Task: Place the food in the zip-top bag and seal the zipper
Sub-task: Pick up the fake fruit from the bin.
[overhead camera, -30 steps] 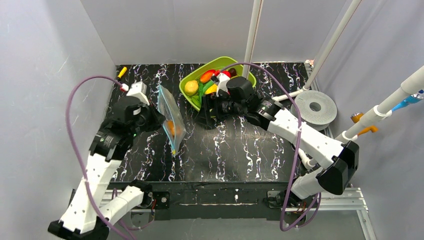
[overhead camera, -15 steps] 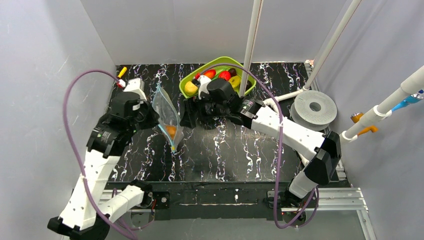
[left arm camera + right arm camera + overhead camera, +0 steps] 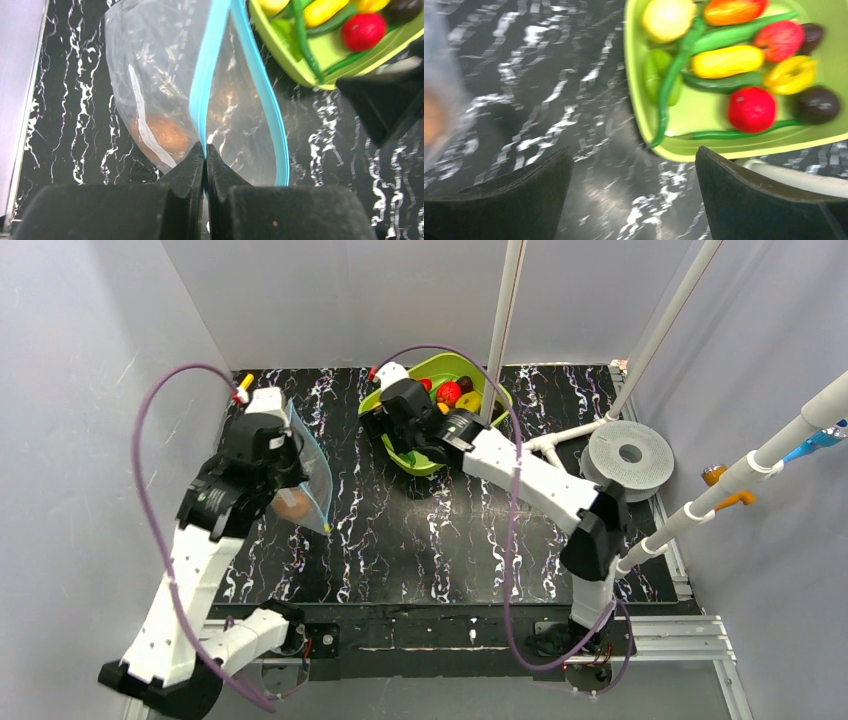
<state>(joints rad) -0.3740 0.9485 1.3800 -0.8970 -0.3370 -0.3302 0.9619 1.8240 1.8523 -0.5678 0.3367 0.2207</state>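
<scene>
Pinching teal zipper (image 3: 204, 80) of crinkly clear zip-top bag (image 3: 150, 60): left gripper (image 3: 205, 150); right gripper (image 3: 633, 155) wide near glossy food (image 3: 751, 109).

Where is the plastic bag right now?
The bag hangs at left in the top view, pinched by the left hand, just left of the green tray.

Near half of black white-veined desk (image 3: 430, 540) bare: wide passage between 2 arms. At left, clear crinkly zip-top bag (image 3: 150, 75) hangs from left pincer (image 3: 204, 150), pinched on blue-teal zipper strip (image 3: 209, 65); mouth gapes, 2 lips parted. Bare desk strip between bag and lime-green rectangular tray (image 3: 630, 60). Right pincer (image 3: 632, 155), fingers spread, over tray's left rim. Tray crowded with glossy toy food (image 3: 751, 109). White upright pole (image 3: 503, 310) crosses tray's right part in top view. Right arm (image 3: 540, 480) bars diagonal from tray to near-right corner.
</scene>
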